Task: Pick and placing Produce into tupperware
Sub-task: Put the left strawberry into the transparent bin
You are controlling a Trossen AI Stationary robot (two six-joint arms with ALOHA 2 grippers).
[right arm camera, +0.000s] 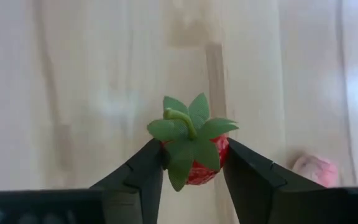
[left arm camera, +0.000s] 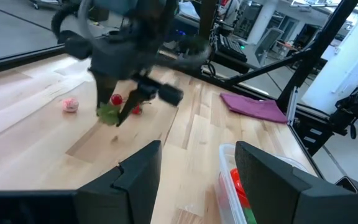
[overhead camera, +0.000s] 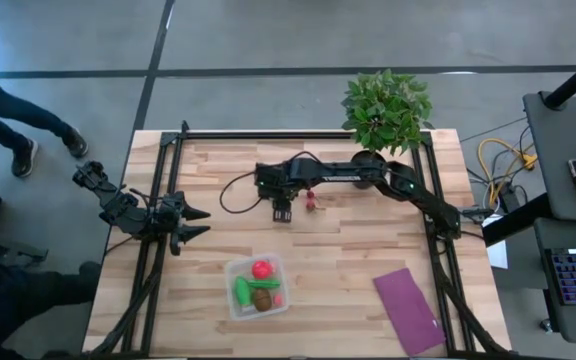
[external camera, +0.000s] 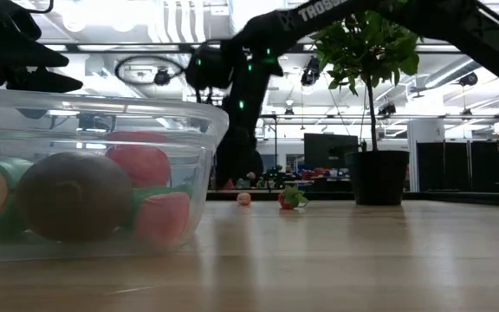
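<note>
Fingers [right arm camera: 143, 177] found pressed against both sides of a small red strawberry [right arm camera: 194, 163], leafy green cap upward, in the right gripper [right arm camera: 193, 169]. Judged light, hard-skinned, somewhat slippery; best held across the red body, not the floppy leaves. Located mid-table, well apart from the clear box [overhead camera: 234, 271] already holding other produce. Pink bit [right arm camera: 314, 170] noted nearby on the wood. Left gripper [overhead camera: 198, 222] waiting at the table's left edge, fingers apart.

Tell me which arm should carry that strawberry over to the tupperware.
The right. Its gripper already has fingers against both sides of the strawberry. The left gripper waits open at the table's left edge, holding nothing, though nearer the tupperware.
</note>
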